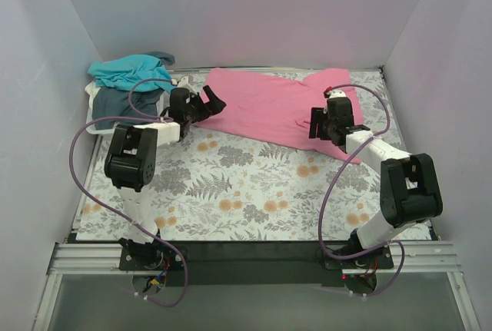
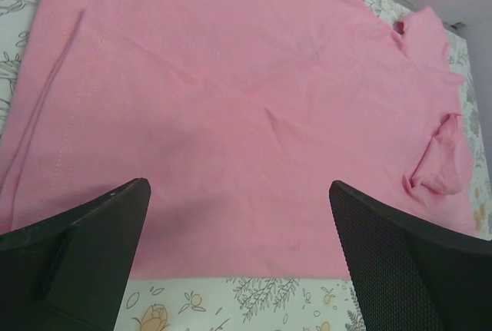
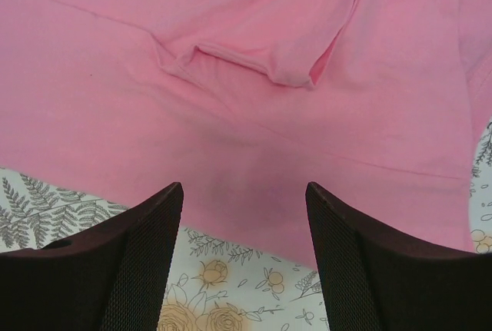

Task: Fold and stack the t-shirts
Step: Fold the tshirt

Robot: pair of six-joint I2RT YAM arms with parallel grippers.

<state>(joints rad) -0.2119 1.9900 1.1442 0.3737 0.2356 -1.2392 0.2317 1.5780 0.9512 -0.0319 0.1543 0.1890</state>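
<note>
The pink t-shirt (image 1: 265, 104) lies spread flat at the back of the floral table; it fills the left wrist view (image 2: 231, 100) and the right wrist view (image 3: 231, 77). The teal t-shirt (image 1: 127, 71) and the dark grey-blue t-shirt (image 1: 115, 102) lie bunched in a heap at the back left. My left gripper (image 1: 206, 104) is open and empty above the pink shirt's left edge (image 2: 238, 227). My right gripper (image 1: 319, 124) is open and empty above the shirt's near right edge (image 3: 244, 208). A folded-over sleeve (image 3: 254, 66) shows ahead of the right fingers.
A white basket (image 1: 94, 120) sits under the heap at the back left. The floral cloth (image 1: 246, 185) covers the table. Pale walls close in the back and both sides. Purple cables loop from both arms.
</note>
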